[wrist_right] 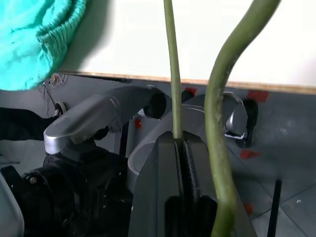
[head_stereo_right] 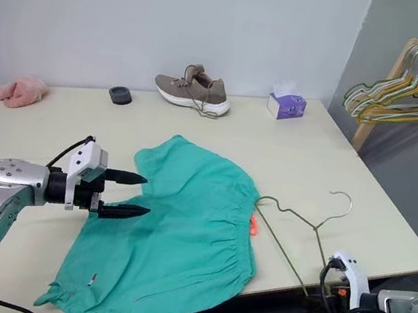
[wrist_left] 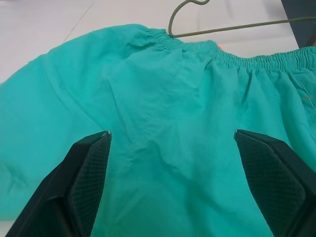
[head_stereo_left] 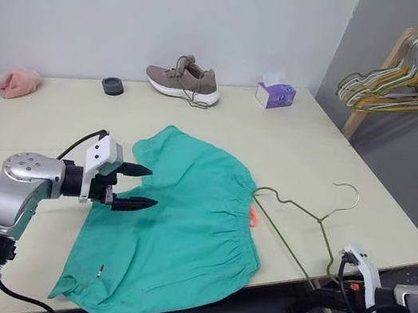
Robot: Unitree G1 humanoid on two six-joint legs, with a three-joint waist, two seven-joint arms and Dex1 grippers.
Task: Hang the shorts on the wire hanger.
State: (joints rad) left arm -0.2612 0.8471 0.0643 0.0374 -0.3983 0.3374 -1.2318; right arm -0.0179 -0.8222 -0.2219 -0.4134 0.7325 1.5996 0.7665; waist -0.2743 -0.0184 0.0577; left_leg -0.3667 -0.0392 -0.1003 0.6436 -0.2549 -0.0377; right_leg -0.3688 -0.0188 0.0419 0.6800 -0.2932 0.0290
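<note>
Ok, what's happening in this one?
The robot is setting up to hang the shorts, which lie flat on the table. Its right hand is shut on a corner of the wire hanger at the table's edge. Its left hand hovers open over the shorts, gripping nothing. Nothing is hung yet.

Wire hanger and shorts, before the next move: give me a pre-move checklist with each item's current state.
1. Right tool shut on the thin olive-grey wire hanger: ok; the wire runs between its closed fingers.
2. Left tool open: ok; both fingers spread over the fabric.
3. Teal-green fabric shorts gripped: not ok; the left tool is above them, nothing pinched.
4. Shorts on the hanger: not ok; the gathered waistband lies beside the wire.
5. Shorts supported: ok, mostly; they lie on the pale table, one edge hanging over the near side.
6. Hanger hook unobstructed: ok; it rests on bare tabletop.
</note>
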